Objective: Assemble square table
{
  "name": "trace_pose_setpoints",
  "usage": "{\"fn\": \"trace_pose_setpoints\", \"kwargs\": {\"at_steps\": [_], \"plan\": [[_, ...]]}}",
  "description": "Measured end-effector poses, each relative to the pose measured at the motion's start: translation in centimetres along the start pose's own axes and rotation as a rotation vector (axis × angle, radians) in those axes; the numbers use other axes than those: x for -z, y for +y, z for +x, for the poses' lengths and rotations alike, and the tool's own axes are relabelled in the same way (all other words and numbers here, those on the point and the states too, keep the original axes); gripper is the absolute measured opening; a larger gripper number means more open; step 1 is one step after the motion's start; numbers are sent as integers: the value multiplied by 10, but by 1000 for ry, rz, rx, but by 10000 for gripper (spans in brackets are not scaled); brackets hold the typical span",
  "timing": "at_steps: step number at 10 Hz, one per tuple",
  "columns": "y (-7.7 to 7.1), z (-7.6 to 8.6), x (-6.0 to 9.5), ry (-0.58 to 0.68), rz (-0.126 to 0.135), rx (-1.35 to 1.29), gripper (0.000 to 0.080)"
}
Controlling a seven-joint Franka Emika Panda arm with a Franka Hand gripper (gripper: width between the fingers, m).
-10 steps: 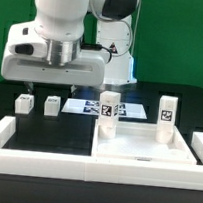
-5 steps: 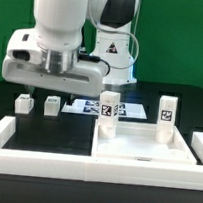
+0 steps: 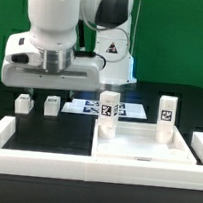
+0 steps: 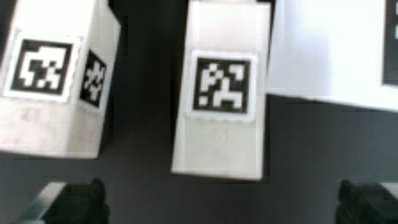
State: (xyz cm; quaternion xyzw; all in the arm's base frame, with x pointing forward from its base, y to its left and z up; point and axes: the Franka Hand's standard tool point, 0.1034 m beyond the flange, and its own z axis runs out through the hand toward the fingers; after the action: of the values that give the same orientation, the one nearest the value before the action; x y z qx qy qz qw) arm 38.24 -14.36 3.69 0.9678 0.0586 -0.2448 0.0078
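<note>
The square table's slab (image 3: 145, 149) is lying flat near the front edge of the black table (image 3: 47, 124), toward the exterior view's right, tucked into a corner of the low white border wall (image 3: 35, 148). Two tagged legs are standing on end at the slab's far corners, the left upright leg (image 3: 109, 104) and the right upright leg (image 3: 168, 108); whether they are seated in the corner holes cannot be told. Two more are lying side by side on the bare table top toward the exterior view's left, apart from the slab: the left loose leg (image 3: 25, 103) and the right loose leg (image 3: 53, 105). The wrist view is showing both from above, tags up, with a dark gap between them (image 4: 54, 85) (image 4: 222, 95). The marker board (image 3: 136, 111) is lying behind the upright legs, toward the far edge. The arm (image 3: 57, 25) is reaching forward with its wrist tilted off straight down, and the gripper (image 3: 47, 88) (image 4: 217, 198) is hovering above the loose pair. Its dark fingertips (image 4: 75, 200) are spread wide, holding nothing and touching neither leg.
</note>
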Motion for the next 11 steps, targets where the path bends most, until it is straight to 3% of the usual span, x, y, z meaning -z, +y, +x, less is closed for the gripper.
{"fn": "trace_pose_setpoints", "kwargs": {"at_steps": [6,8,11], "plan": [[-3,1,-2,-10,-3,10,649],[-7,-1,-13,-19,-11,4,649],[-9,-3,-15,-47,-5,24,649]]}}
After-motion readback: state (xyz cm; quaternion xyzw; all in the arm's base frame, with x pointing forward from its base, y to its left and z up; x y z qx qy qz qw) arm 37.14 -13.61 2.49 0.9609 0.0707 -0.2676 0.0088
